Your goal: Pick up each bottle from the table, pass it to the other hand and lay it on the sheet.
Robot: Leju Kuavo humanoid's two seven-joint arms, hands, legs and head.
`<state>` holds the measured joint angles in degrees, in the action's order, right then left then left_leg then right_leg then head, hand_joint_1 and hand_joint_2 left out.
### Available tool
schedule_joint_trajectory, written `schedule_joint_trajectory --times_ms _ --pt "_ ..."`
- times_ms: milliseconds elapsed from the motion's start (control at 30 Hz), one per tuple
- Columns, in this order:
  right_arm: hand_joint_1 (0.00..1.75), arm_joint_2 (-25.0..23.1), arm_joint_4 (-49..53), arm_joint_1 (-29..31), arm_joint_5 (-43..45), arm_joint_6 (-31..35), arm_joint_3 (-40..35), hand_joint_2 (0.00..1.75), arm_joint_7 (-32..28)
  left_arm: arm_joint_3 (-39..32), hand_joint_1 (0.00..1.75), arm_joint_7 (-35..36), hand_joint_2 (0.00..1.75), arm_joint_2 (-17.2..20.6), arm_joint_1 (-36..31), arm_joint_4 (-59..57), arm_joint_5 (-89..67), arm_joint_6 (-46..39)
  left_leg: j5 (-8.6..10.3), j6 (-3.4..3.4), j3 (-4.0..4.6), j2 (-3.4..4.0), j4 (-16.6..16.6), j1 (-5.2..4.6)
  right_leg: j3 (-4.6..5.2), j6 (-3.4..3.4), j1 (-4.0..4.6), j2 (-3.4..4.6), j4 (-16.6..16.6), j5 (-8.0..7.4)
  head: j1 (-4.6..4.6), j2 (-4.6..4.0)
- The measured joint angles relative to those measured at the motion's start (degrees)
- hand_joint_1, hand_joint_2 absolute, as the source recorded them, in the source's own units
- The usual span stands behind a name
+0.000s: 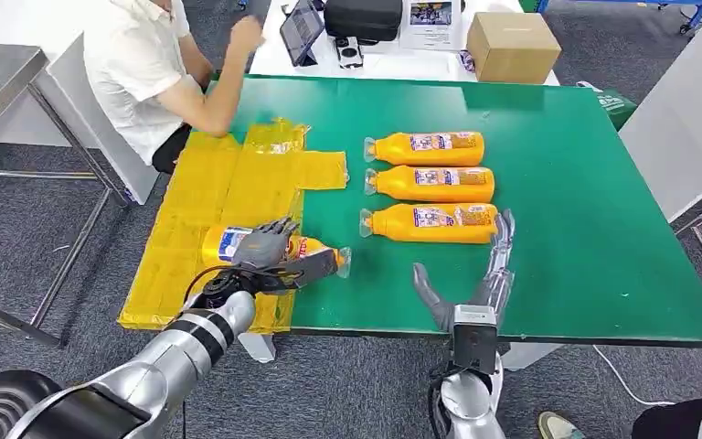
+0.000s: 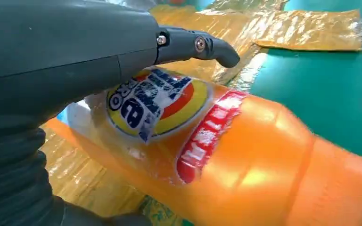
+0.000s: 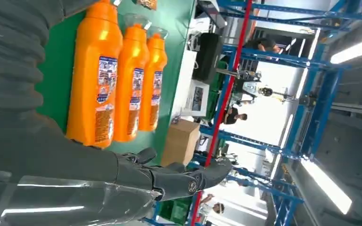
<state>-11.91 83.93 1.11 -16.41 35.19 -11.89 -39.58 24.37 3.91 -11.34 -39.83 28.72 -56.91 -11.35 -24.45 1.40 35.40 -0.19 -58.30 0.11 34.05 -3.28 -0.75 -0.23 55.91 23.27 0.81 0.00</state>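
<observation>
Cardboard box (image 1: 513,46) behind green table (image 1: 594,219)

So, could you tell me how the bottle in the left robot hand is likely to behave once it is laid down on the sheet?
The bottle looks rounded, so it may roll a little on the crinkled sheet. Its glossy surface could be slippery under the left robot hand. It looks full, so probably fairly heavy.

Bright, even overhead light; glare streaked the crinkled yellow plastic sheet (image 2: 311,30), and the close orange plastic bottle (image 2: 245,160) blurred lower right.
</observation>
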Motion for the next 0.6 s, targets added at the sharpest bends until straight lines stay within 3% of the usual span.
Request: schedule_joint_trajectory --times_ms 200,333,600 --pt "0.0 0.0 -0.2 -0.8 -0.4 0.2 1.1 1.75 -0.2 0.8 0.0 -6.2 1.75 -0.5 4.7 7.2 3.6 -3.7 -0.01 0.0 0.02 0.01 0.0 -0.02 0.02 0.0 -0.01 0.0 0.0 0.0 0.0 0.0" --pt "0.0 0.2 0.1 -2.0 -0.4 1.6 1.3 1.75 -0.3 2.6 0.0 -11.0 1.75 -0.2 10.9 18.8 6.6 -9.9 -0.04 -0.02 0.05 0.0 0.0 -0.02 0.04 0.0 -0.01 0.0 0.0 0.03 0.0 0.0" --pt "0.0 1.1 0.1 -3.8 -0.9 2.3 1.4 1.75 -0.3 7.2 0.0 -13.2 1.75 2.4 19.6 36.8 9.4 -10.8 -0.07 -0.05 0.05 0.01 0.0 -0.01 0.09 0.02 -0.01 0.01 0.0 0.04 0.02 0.0"
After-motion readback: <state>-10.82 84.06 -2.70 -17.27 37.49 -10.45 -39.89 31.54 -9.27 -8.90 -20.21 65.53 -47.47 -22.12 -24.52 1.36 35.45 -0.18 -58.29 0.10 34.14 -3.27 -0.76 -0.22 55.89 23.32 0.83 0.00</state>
